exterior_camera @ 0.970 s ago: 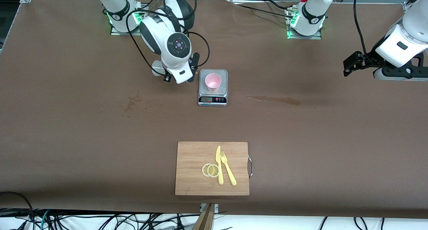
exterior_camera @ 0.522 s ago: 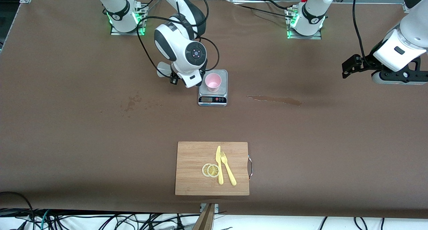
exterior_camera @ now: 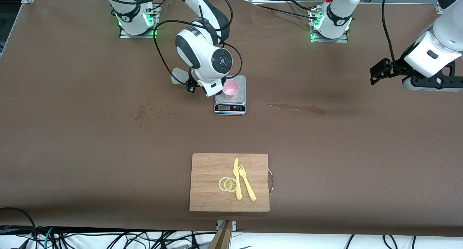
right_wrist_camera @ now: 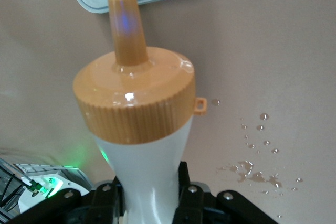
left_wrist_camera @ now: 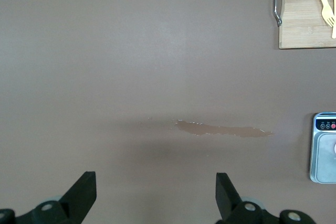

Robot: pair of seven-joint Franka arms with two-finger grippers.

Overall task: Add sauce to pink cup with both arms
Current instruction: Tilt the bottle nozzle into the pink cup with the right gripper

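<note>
right gripper (right_wrist_camera: 149,195) pinches the translucent white bottle (right_wrist_camera: 147,166) by its narrow waist, the ribbed orange cap (right_wrist_camera: 134,103) and tapered nozzle aimed at the scale (exterior_camera: 230,97); it hangs over the scale's edge toward the right arm's end. the tapered pink cup (exterior_camera: 230,89) stands on the scale's steel platform. left gripper (left_wrist_camera: 152,195) waits with fingers spread over the brown table (exterior_camera: 72,133) near the left arm's end, above a thin brownish spill (left_wrist_camera: 223,128).
</note>
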